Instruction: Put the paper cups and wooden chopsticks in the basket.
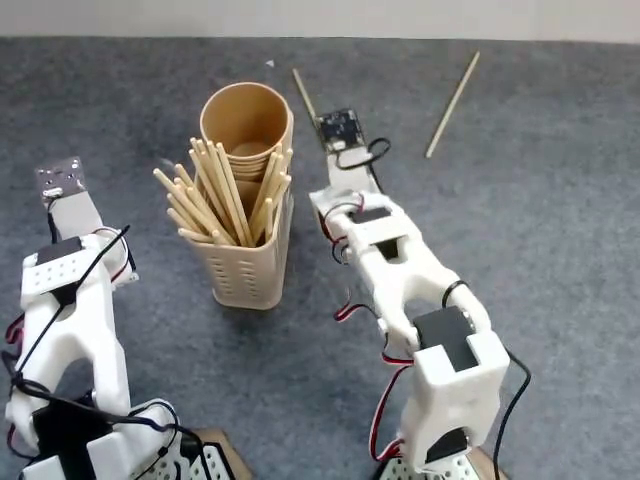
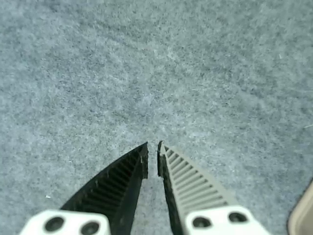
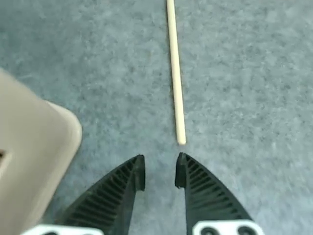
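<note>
Nearest, on the left side: left arm point(image 1: 65, 300) drawn back, left tool point(image 2: 152, 156) hanging over bare grey counter point(image 1: 560, 250). Tips all but together, a thin slit between, nothing held. No task item ahead of it.

Middle ground: basket point(image 1: 250, 270), pale and perforated, upright between the two arms. Already loaded with a stack of paper cups point(image 1: 247, 120) at its far side and bundled chopsticks point(image 1: 225, 195) fanned at the near side, ends above the rim.

Just past the basket, on the right: right arm point(image 1: 400, 270) stretched forward alongside it. Right tool point(image 3: 159, 169) low over the counter, tips apart by a modest gap, empty. Basket corner close beside one jaw.

Directly ahead of that tool: loose chopstick point(image 3: 174, 73) flat on the counter. Near end just ahead of the tips, closer to the jaw on the side away from the basket. Long axis runs straight away from the tool, nearly in line with the gap. In the high view, lies next to the cup stack, apart from it, pointing away from the arms.

Farthest out: second loose chopstick point(image 1: 453, 105), slanted, well apart from the tool and off to the right.

Judgement: two sticks left to collect, both on the right arm's side; left arm blocked by the basket and far off. Likely needs a short advance along the stick's axis to bring it between the jaws, since closing here would catch only the end or miss.
</note>
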